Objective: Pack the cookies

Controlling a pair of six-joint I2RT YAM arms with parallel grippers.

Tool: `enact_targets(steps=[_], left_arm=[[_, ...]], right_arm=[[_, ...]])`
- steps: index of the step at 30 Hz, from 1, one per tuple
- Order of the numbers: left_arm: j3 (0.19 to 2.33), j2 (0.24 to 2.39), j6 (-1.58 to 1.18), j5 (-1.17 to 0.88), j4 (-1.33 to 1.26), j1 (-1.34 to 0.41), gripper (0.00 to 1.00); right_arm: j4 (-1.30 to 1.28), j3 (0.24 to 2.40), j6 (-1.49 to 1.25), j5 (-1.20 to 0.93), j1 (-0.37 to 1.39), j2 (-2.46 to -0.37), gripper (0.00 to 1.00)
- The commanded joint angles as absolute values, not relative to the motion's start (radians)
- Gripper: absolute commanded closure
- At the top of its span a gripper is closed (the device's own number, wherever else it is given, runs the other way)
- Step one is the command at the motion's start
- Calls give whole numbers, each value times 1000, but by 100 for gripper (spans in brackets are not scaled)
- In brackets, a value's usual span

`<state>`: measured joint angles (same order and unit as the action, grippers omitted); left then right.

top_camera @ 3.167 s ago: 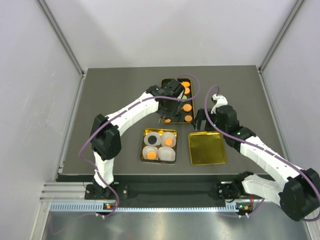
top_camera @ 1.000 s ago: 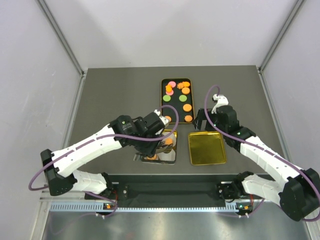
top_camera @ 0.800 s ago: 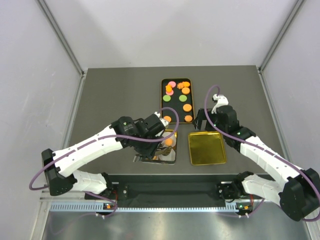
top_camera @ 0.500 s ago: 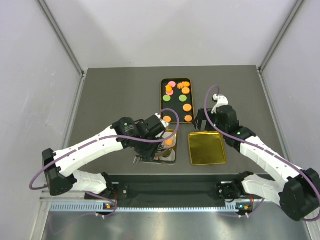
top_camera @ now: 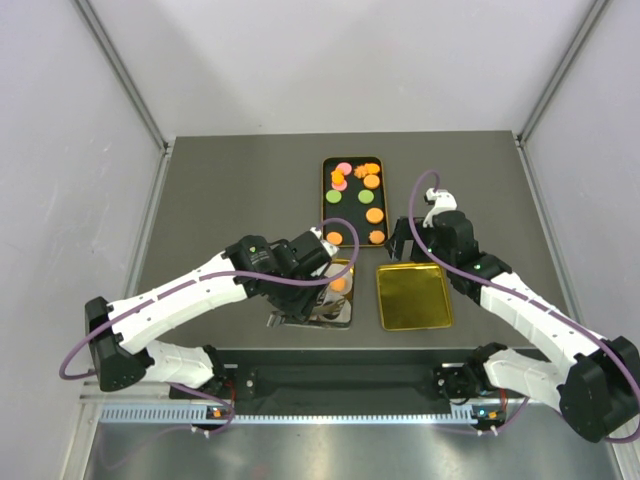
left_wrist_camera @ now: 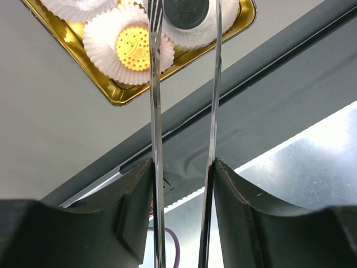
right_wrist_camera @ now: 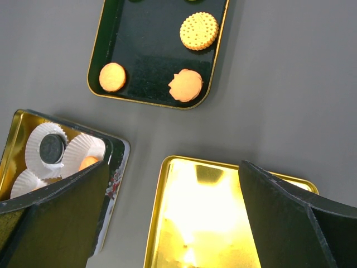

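Several cookies (top_camera: 374,215), orange, pink and green, lie in a black tray (top_camera: 350,208) at the back of the table. Nearer stands a gold tin (left_wrist_camera: 106,92) of white paper liners. One liner holds an orange cookie (left_wrist_camera: 132,47), another a black cookie (left_wrist_camera: 186,11). My left gripper (top_camera: 308,262) hangs over this tin, half open, holding metal tongs (left_wrist_camera: 155,111). The tong tips straddle the black cookie, which lies in its liner; whether they touch it I cannot tell. My right gripper (top_camera: 412,240) is open and holds nothing.
A gold lid (top_camera: 413,297) lies face up right of the tin, under the right gripper (right_wrist_camera: 178,223). Three orange cookies (right_wrist_camera: 187,85) fill the tray's near end. Grey walls enclose the table. The table's front edge runs just below the tin.
The left arm brought the tongs from the tray back to the tin. In the last second it barely shifted and the tongs spread a little. The right arm stayed still.
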<state>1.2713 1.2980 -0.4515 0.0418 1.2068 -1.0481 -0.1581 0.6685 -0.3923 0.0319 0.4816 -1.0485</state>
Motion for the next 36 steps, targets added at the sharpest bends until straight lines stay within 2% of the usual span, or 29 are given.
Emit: enact_targets(steps=[1,5,10,18,20,21,24,27,31,36], left_arm=[[1285,1282,-457,49,1170,-1052,50],[1287,1278,-456,55,1175,-1051,47],[1343,1258,-457,83,1192,-1051,51],[1506,1247,-445,293,1151,-988,51],[1516,1284,-404,304,1079,-849,51],[1508,1284,-403,287,1036,-848,51],[1445,1310,-342,238,851,-546,51],[1401,1393,-322,207,720,-370,49],[1394,1576,-351,181,537,-253,48],[1405,1745,-368,137,437,-115,48]], right_arm=[[-138,713,-379,32,479,-1046,0],[-138,712,-379,32,479,-1045,0],[-138,713,-379,32,479,-1046,0],[-135,713,-380,23,479,-1051,0],[-137,715,-379,21,479,-1052,0],[-137,715,-379,21,479,-1051,0],[-135,713,-382,21,480,-1051,0],[-132,712,-383,21,479,-1055,0],[-130,710,-383,17,480,-1055,0],[-130,706,-383,20,479,-1042,0]])
